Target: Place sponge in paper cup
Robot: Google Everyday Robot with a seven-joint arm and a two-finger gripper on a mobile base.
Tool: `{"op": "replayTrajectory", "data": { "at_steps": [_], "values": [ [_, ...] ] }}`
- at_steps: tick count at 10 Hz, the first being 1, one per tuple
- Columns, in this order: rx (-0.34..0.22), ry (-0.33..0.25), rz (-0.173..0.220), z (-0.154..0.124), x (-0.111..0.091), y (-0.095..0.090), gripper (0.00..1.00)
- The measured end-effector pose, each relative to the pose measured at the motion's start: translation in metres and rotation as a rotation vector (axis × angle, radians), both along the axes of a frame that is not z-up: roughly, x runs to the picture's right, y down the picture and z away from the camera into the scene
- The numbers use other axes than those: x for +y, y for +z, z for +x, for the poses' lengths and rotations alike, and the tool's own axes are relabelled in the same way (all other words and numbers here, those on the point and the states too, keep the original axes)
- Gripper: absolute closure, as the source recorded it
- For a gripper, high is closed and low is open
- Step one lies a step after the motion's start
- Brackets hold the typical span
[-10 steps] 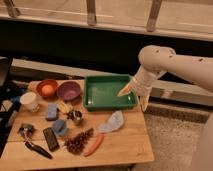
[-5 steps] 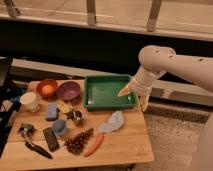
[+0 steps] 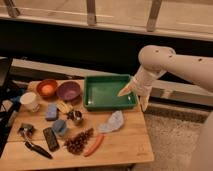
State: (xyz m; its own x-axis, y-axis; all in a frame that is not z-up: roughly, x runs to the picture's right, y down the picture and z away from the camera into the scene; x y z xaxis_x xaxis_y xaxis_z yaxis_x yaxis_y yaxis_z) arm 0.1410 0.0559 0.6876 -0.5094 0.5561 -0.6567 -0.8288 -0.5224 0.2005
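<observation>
Counting across the wooden tabletop (image 3: 127,150), we find one sponge (image 3: 51,111), one paper cup (image 3: 30,100), two bowls, one tray and one cloth. The sponge lies flat toward the left side, just right of and a little nearer us than the paper cup, which stands upright by the left edge; the two are close but apart. Behind them sit the orange bowl (image 3: 47,88) and the purple bowl (image 3: 69,91), side by side. The green tray (image 3: 107,80) takes up the back middle, and the pale cloth (image 3: 113,122) lies crumpled in front of it. We also see a rounder blue object (image 3: 60,127), a pine cone (image 3: 79,141) and a long orange piece (image 3: 93,145) near the front. The hand (image 3: 132,100) hangs over the tray's right rim, well apart from the sponge, its two fingers spread wide with nothing between them. Beyond the tabletop runs a dark wall under a railing, and speckled floor (image 3: 172,140) shows on the right.
</observation>
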Motion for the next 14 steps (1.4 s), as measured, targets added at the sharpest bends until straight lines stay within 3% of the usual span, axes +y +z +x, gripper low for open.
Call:
{"op": "replayTrajectory", "data": {
  "at_steps": [4, 7, 12, 14],
  "values": [
    [-0.093, -0.118, 0.046, -0.054, -0.028, 0.016, 0.2],
    [-0.205, -0.193, 0.086, -0.122, -0.05, 0.022, 0.2],
    [-0.207, -0.198, 0.092, -0.121, -0.05, 0.022, 0.2],
    [-0.22, -0.232, 0.111, -0.135, -0.055, 0.025, 0.2]
  ]
}}
